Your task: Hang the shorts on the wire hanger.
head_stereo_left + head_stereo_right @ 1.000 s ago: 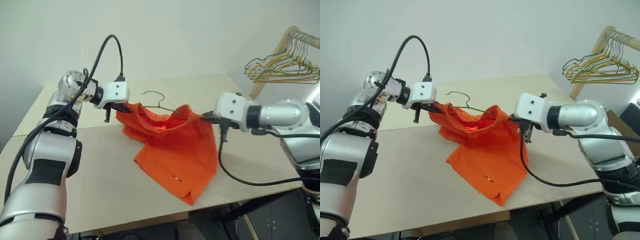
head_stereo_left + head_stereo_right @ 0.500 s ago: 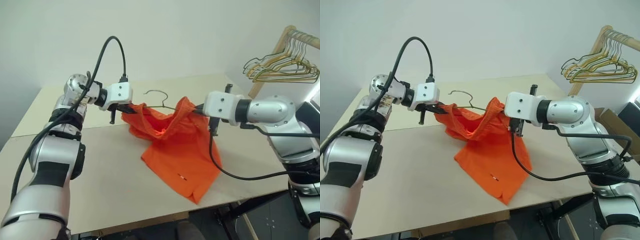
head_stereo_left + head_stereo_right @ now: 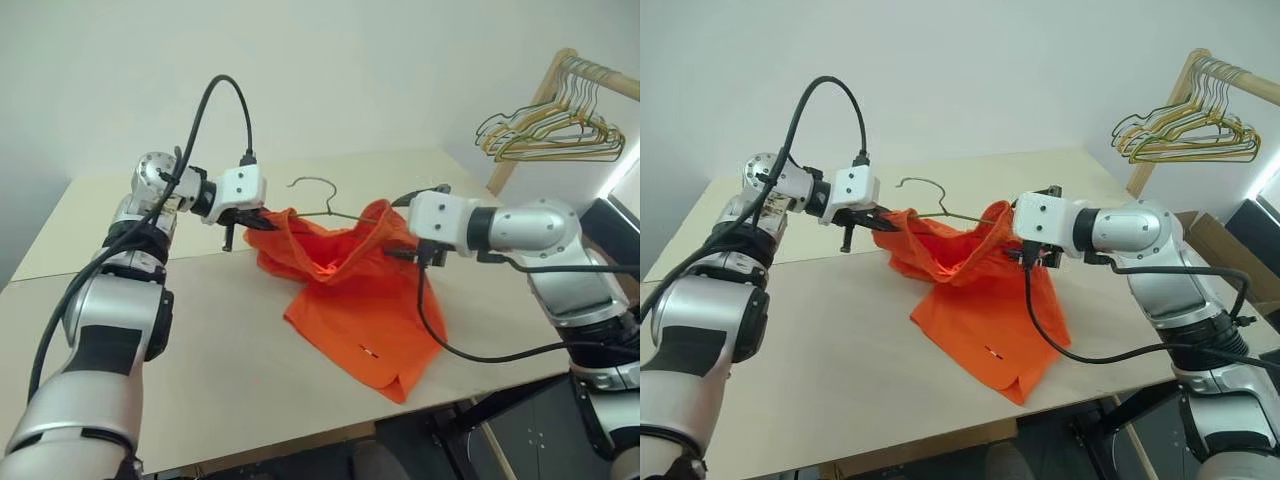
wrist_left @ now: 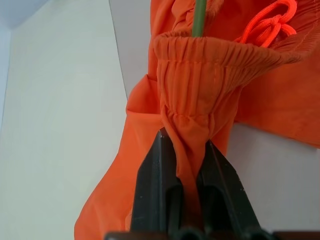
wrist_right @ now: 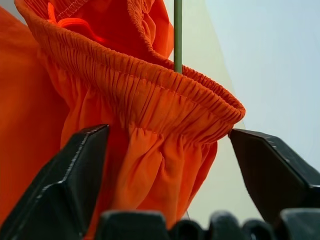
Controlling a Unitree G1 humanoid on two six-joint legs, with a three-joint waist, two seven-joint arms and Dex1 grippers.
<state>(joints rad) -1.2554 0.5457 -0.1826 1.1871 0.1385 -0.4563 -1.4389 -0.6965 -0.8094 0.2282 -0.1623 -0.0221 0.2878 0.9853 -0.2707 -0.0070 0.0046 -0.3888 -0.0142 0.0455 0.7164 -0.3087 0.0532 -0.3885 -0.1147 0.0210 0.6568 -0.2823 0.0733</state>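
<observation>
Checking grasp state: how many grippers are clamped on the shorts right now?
1. The left gripper is shut on the shorts at one waistband end. The right gripper stands open around the other end, not pinching it.

No readable text, labels or numbers.

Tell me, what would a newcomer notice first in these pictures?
The bright orange shorts draw the eye first, held up over the middle of the pale table with their lower part lying on it. The left hand pinches one end of the waistband, while the right hand stands open at the other end. A thin wire hanger runs inside the waistband, its hook rising behind the shorts.
</observation>
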